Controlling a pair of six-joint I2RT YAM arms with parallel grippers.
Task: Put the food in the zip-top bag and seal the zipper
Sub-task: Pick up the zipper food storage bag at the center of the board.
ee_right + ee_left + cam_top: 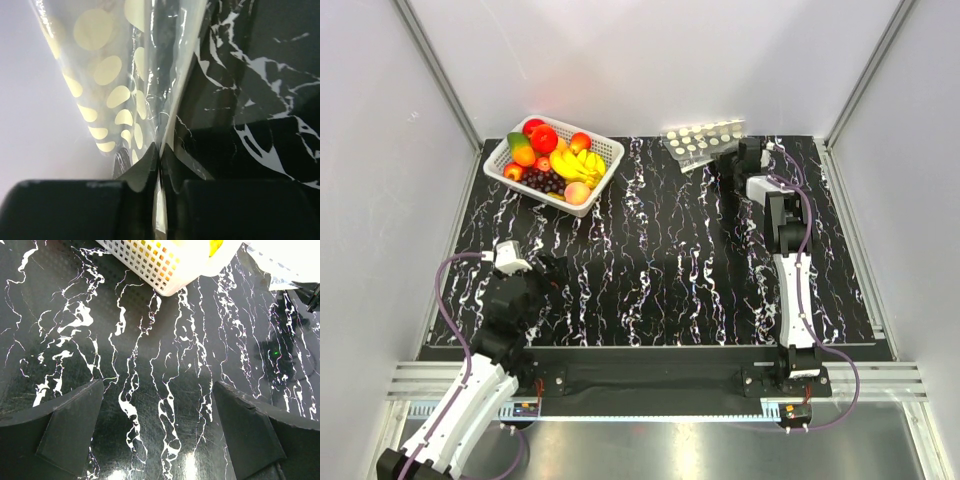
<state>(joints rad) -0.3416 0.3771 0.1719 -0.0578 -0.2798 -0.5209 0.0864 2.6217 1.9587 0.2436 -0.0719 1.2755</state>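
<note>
In the top view, all the food (pixel 552 162) is seen gathered in the white basket (pixel 606 181) at the far left of the surface (pixel 670 270), with nothing yet placed in the zip-top bag (pixel 705 139). The bag is found at the far edge, right of the basket and well apart from it. It is met at its near corner by the right jaws, most likely so that it can be drawn toward the fruit or held for filling. The left jaws are held above the surface on the near side of the basket, far from the bag.

In the left wrist view, the left jaws are shown spread wide, with only bare surface (pixel 165 365) between them; nothing is held or touched. The basket (pixel 165 270) is framed ahead and a corner of the bag (pixel 277 265) at upper right.

In the right wrist view, the right jaws are seen pressed together on a thin fold of the bag (pixel 107 70), whose dotted film is lifted off the surface (pixel 260 75). Whether the pinched edge is the zipper cannot be told.
</note>
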